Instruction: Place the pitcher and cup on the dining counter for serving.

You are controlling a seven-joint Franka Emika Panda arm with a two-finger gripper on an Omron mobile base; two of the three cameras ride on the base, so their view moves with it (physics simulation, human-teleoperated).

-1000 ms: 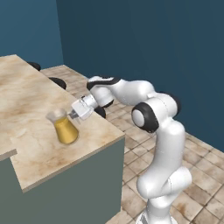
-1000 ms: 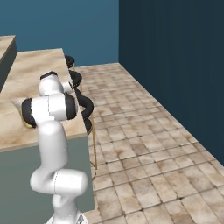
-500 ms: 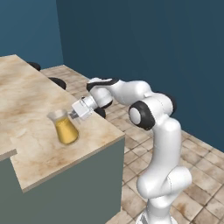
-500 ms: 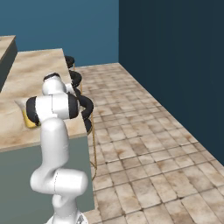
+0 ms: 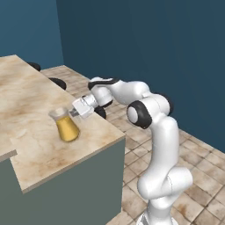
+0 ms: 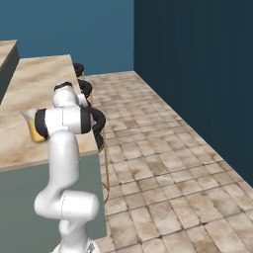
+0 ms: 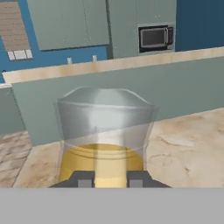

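Observation:
The pitcher (image 5: 67,127), clear glass with yellow-orange liquid, stands upright on the dining counter (image 5: 35,94) near its front right corner. My gripper (image 5: 75,112) reaches in from the right and is at the pitcher's handle side, just below the flared rim. In the hand view the pitcher (image 7: 105,131) looms straight ahead, with my gripper's fingers apart at its neck. From the right base view the pitcher (image 6: 34,131) peeks out left of my arm on the dining counter (image 6: 34,84). The cup is out of view.
Black stools (image 5: 57,82) (image 6: 84,88) line the counter's outer side above the tiled floor. A raised ledge (image 7: 109,65) runs behind the pitcher, with cabinets and a microwave (image 7: 155,37) beyond. The counter edge (image 5: 114,138) is close to the pitcher.
The pitcher and my gripper have hardly shifted on the counter. My elbow has swung slightly, so the pitcher now shows beside the arm in the right base view.

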